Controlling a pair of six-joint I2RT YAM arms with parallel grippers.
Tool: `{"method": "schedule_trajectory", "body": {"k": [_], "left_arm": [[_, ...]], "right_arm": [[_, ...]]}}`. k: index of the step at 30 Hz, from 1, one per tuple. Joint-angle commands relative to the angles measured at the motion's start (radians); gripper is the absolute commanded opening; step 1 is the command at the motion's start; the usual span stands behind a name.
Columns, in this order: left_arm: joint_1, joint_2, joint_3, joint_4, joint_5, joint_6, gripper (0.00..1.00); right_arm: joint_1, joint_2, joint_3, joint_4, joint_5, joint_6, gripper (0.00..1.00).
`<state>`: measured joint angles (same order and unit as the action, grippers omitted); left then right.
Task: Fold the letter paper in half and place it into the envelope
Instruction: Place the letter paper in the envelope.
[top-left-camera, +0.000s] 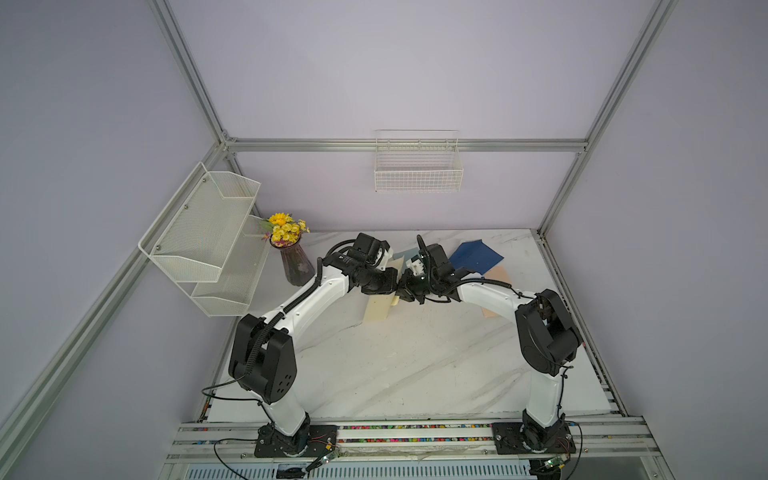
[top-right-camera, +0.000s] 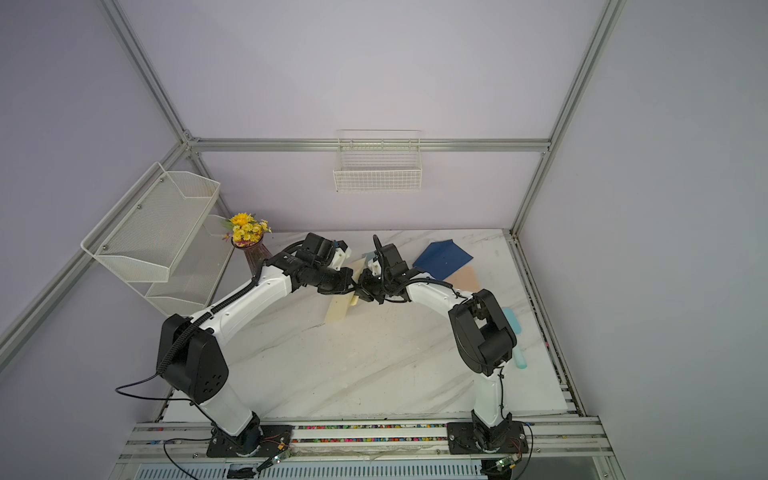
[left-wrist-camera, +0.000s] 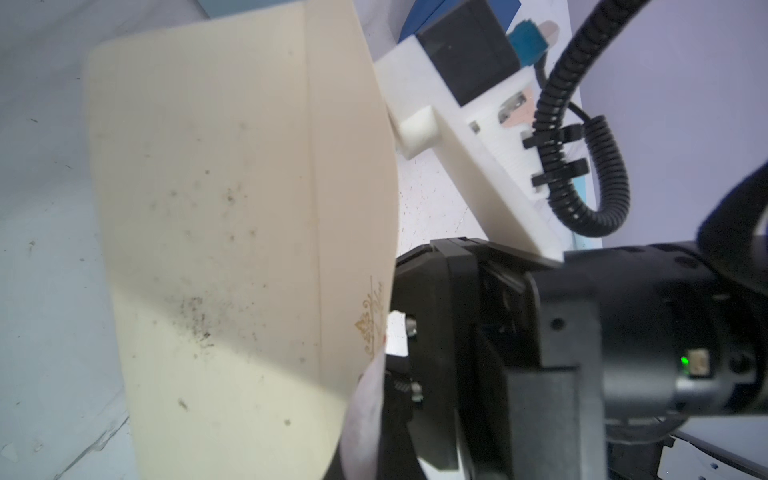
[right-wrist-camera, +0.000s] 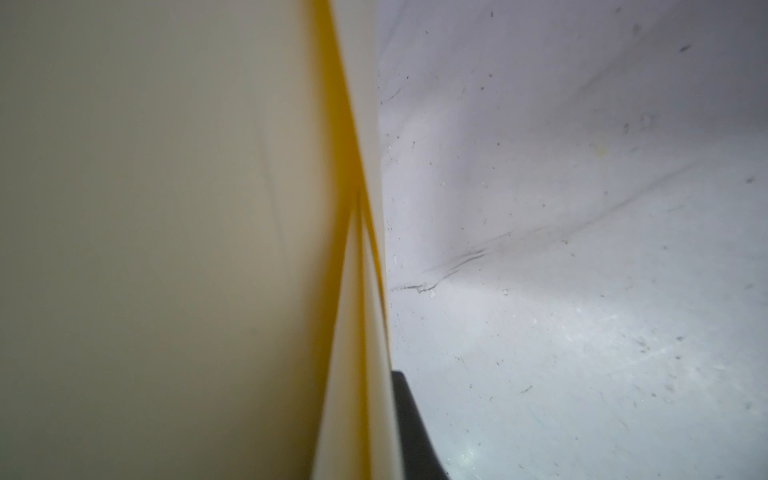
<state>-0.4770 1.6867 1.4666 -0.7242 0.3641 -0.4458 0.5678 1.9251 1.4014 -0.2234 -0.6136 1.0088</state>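
- Left gripper meets the right gripper nose to nose in both top views, over the far half of the white marble-pattern tabletop. A cream paper envelope hangs tilted beneath them, lifted off the surface.
- Both top views also show a pale yellow strip of letter paper just beside the envelope's edge, under the right gripper. A dark blue folded sheet overlaps a peach sheet beyond the right arm. A purple glass vase of yellow flowers stands at the far left.
- Left wrist view: the left gripper's jaws are closed on the envelope, near its gold ornament. The right gripper's black body sits against that same edge.
- Right wrist view: blurred cream sheets with yellow-lit gaps fill half the picture, with one dark finger beside them. Whether the right jaws are open or closed I cannot tell.
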Motion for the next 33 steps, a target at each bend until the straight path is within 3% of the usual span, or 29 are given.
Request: {"method": "schedule_trajectory", "body": {"k": [1,17,20,23,33], "left_arm": [[-0.014,-0.041,-0.005,0.074,0.108,0.024,0.00],[-0.008,-0.024,-0.014,0.081,0.089,0.025,0.00],[-0.009,-0.024,-0.018,0.083,0.091,0.022,0.00],[-0.008,-0.025,-0.023,0.089,0.096,0.019,0.00],[-0.009,-0.050,-0.063,0.203,0.182,-0.042,0.00]], "right_arm": [[0.011,-0.074,0.001,-0.028,0.000,-0.029,0.22],[0.010,-0.174,-0.010,-0.158,0.049,-0.087,0.28],[0.011,-0.179,-0.017,-0.165,0.051,-0.094,0.22],[0.010,-0.173,-0.025,-0.162,0.059,-0.094,0.00],[0.009,-0.106,-0.011,-0.109,0.058,-0.075,0.00]]}}
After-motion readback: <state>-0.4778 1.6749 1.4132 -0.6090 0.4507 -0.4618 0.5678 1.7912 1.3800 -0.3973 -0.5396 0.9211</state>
